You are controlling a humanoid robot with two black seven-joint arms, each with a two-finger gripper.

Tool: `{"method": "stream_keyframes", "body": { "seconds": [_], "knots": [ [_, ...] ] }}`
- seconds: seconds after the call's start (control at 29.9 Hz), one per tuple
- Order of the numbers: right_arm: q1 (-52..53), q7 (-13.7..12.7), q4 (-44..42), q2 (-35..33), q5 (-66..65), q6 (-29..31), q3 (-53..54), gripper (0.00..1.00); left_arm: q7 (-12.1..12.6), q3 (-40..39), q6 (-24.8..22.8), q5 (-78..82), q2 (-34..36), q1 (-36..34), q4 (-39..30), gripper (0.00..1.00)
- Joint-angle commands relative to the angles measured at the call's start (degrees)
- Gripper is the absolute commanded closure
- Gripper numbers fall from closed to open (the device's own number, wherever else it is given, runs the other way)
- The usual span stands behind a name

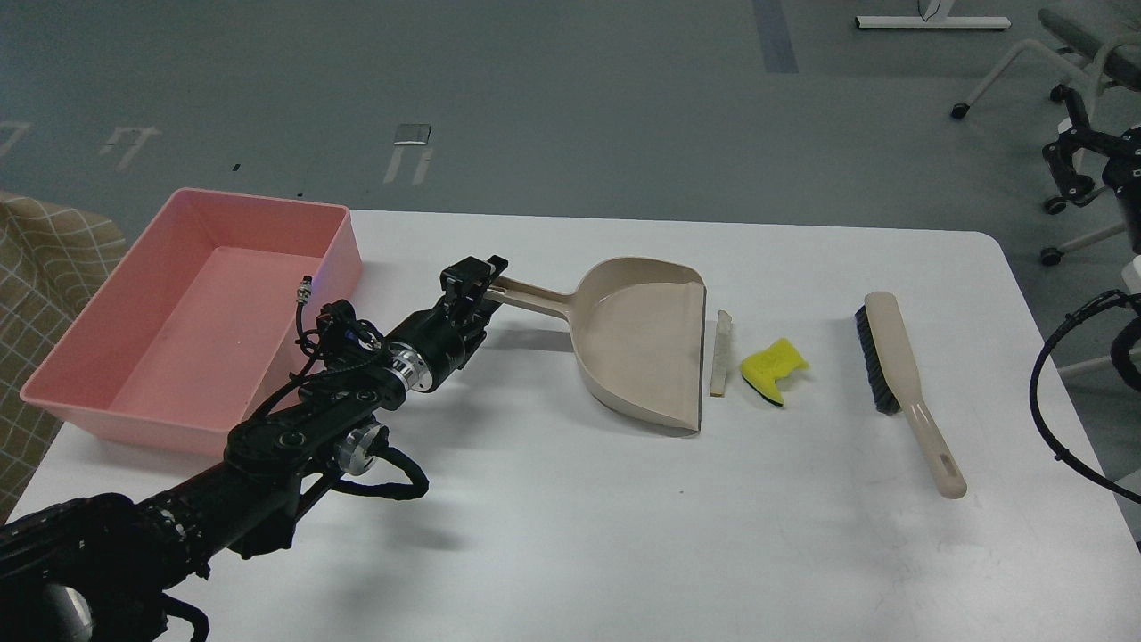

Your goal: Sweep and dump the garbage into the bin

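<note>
The garbage lies right of the dustpan mouth: a thin white bread slice with brown crust, then a curvy yellow sponge piece with a dark underside. The beige dustpan lies flat, handle pointing left. My left gripper is at the handle's end, with its jaws standing above and below the tip, still apart. The pink bin stands at the far left, with nothing in it. My right gripper is small and dark off the table's right side, far from everything.
A beige brush with black bristles lies right of the sponge, handle toward me. A checked cloth is left of the bin. Black cables hang past the table's right edge. Chairs stand on the floor behind.
</note>
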Motion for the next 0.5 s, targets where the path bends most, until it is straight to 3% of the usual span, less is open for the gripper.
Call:
{"method": "stream_keyframes", "body": {
  "seconds": [0.0, 0.1, 0.23, 0.3, 0.47],
  "knots": [
    [0.0, 0.0, 0.07, 0.02, 0.04, 0.0, -0.01, 0.0, 0.33, 0.01, 0.01, -0.01, -0.02, -0.4, 0.06, 0.64],
    [0.0, 0.0, -0.02, 0.02, -0.05, 0.0, 0.17, 0.0, 0.51, 0.01, -0.08, -0.01, 0.06, -0.49, 0.06, 0.72],
    [0.0, 0.0, -0.02, -0.07, 0.04, 0.0, 0.34, 0.0, 0.25, 0.01, -0.17, 0.08, 0.06, -0.49, -0.12, 0.94],
    [-0.08, 0.0, -0.02, -0.07, 0.04, 0.0, 0.34, 0.0, 0.16, 0.1, -0.34, 0.16, 0.06, -0.4, -0.29, 1.0],
    [-0.44, 0.0, 0.16, -0.16, -0.14, 0.0, 0.52, 0.0, -0.02, 0.01, -0.61, 0.16, -0.02, -0.75, -0.47, 1.0]
  ]
}}
